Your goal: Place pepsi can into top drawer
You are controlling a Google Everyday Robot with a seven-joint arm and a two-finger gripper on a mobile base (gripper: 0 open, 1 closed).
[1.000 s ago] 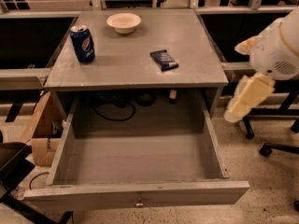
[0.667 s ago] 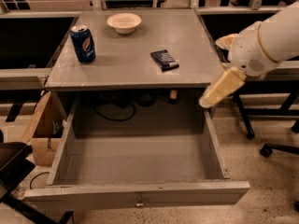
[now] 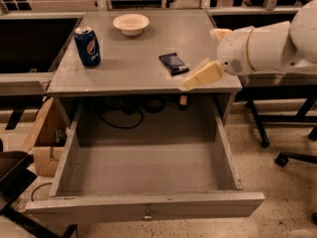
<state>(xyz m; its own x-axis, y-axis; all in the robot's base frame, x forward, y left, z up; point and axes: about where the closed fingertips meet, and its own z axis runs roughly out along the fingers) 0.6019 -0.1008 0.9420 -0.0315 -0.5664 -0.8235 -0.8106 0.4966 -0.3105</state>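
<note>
The pepsi can point(image 3: 87, 46) stands upright on the left of the grey table top point(image 3: 129, 71). The top drawer point(image 3: 143, 202) below the table is pulled fully out, with nothing in it, and has a small metal knob point(image 3: 147, 215) on its front panel. My gripper point(image 3: 199, 57) hangs over the table's right front part, far right of the can. Its two cream fingers are spread apart and hold nothing. The lower finger point(image 3: 203, 75) is just right of a flat dark-blue snack packet point(image 3: 173, 63).
A white bowl point(image 3: 131, 24) sits at the back middle of the table. A cardboard box point(image 3: 42, 138) stands left of the drawer. A dark chair part point(image 3: 15, 182) is at lower left, and chair legs point(image 3: 294, 157) are at the right. Cables point(image 3: 121, 115) hang behind the drawer.
My arm has swung left from beside the table's right side to over its right front part, near the snack packet. The can and the drawer have not moved.
</note>
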